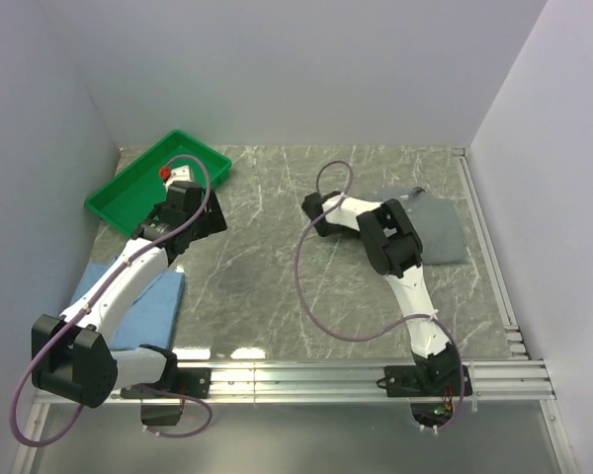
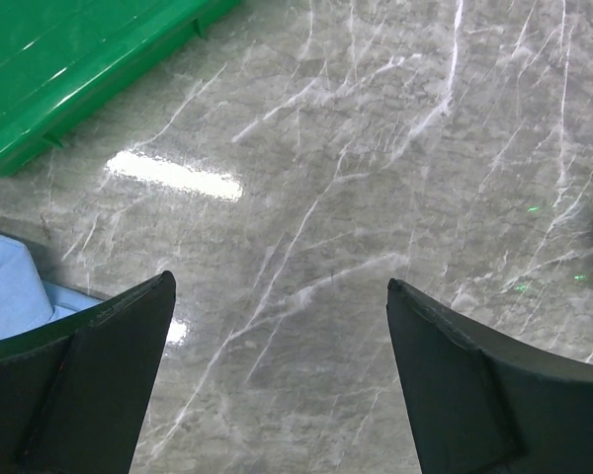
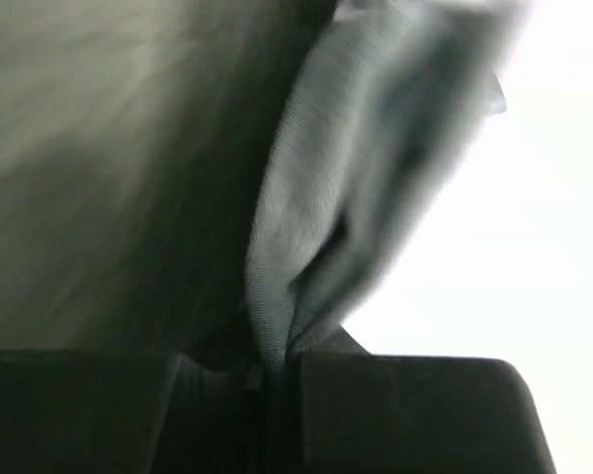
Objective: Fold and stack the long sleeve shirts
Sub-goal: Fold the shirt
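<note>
On the table [image 1: 267, 272], the tray [image 1: 128, 197] sits in the far left corner, set at an angle, close to the left wall [image 1: 40, 148]. The left shirt [image 1: 163, 306] lies flat at the near left, a little apart from the tray, with the left arm [image 1: 119, 281] reaching over it. The left gripper [image 2: 282, 286] hangs over bare table, just on the near side of the tray. The right shirt [image 1: 440, 232] lies on the right half, toward the far side, well apart from the left shirt. The right arm [image 1: 410, 286] crosses over its left part, and the right gripper [image 3: 272, 360] has a fold of it between its fingers. A rail [image 1: 306, 375] runs along the near edge, with both arm bases on it.
</note>
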